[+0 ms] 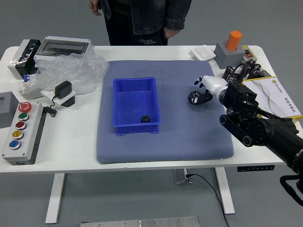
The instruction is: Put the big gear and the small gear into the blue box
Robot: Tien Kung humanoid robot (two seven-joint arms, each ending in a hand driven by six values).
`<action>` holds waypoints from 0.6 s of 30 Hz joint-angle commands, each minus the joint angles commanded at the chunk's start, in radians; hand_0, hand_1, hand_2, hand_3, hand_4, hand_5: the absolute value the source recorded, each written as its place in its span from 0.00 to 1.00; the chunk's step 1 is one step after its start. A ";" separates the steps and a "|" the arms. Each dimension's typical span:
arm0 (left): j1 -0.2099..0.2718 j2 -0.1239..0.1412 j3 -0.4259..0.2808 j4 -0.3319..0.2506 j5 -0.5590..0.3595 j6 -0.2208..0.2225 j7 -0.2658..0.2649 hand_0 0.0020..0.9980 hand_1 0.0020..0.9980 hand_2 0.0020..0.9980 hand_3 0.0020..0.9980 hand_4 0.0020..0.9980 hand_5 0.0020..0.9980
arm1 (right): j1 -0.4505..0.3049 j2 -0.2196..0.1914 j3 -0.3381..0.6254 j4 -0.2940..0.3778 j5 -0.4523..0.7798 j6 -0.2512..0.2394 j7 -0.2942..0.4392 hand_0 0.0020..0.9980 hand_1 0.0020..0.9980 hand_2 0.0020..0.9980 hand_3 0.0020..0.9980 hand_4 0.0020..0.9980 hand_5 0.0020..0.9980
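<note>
- The right robot hand [206,89] is reaching over the blue mat [177,137], right at the big gear [194,98]; whether it is gripping the gear, I cannot tell
- The big gear is sitting outside the blue box [135,101], to its right
- The small gear [145,118] is lying inside the box, toward the near end
- A person [147,21] is standing beyond the tabletop [71,158], both hands hanging down
</note>
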State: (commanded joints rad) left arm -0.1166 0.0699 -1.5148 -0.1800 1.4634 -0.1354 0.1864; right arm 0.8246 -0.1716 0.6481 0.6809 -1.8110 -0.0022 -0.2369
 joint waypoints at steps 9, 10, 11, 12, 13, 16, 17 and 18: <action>0.001 -0.001 0.004 0.000 -0.004 0.001 0.001 0.73 0.68 0.70 0.70 0.45 0.03 | -0.005 0.010 -0.014 -0.011 0.002 -0.002 -0.002 0.66 0.58 0.70 0.76 0.78 0.34; 0.001 -0.001 0.004 0.000 -0.004 0.002 0.000 0.73 0.68 0.70 0.70 0.45 0.03 | -0.006 0.011 -0.016 -0.012 0.002 -0.004 -0.002 0.66 0.58 0.70 0.76 0.78 0.34; 0.001 -0.001 0.004 0.000 -0.004 0.002 0.000 0.73 0.68 0.70 0.70 0.45 0.03 | -0.006 0.012 -0.017 -0.013 0.001 -0.005 -0.002 0.66 0.58 0.70 0.76 0.78 0.34; 0.001 -0.002 0.005 0.000 -0.005 0.002 0.000 0.73 0.68 0.70 0.70 0.45 0.03 | -0.007 0.013 -0.018 -0.014 0.000 -0.007 -0.002 0.66 0.58 0.70 0.76 0.78 0.34; 0.000 -0.002 0.005 0.000 -0.005 0.002 0.000 0.73 0.68 0.70 0.70 0.45 0.03 | -0.007 0.013 -0.019 -0.014 -0.001 -0.008 -0.001 0.66 0.58 0.70 0.76 0.78 0.34; 0.000 -0.003 0.006 0.000 -0.006 0.002 0.000 0.73 0.68 0.70 0.70 0.45 0.03 | -0.009 0.017 -0.021 -0.017 -0.006 -0.011 -0.001 0.64 0.56 0.68 0.71 0.76 0.35; 0.000 -0.003 0.006 0.000 -0.006 0.002 0.000 0.73 0.68 0.70 0.70 0.45 0.03 | -0.009 0.019 -0.021 -0.018 -0.009 -0.014 0.000 0.64 0.56 0.68 0.71 0.76 0.35; 0.000 -0.003 0.006 0.000 -0.006 0.002 0.000 0.73 0.68 0.70 0.70 0.45 0.03 | -0.010 0.020 -0.022 -0.019 -0.011 -0.016 0.001 0.64 0.56 0.68 0.71 0.76 0.35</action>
State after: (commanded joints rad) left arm -0.1162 0.0667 -1.5085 -0.1800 1.4573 -0.1332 0.1869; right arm 0.8149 -0.1517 0.6260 0.6621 -1.8216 -0.0182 -0.2364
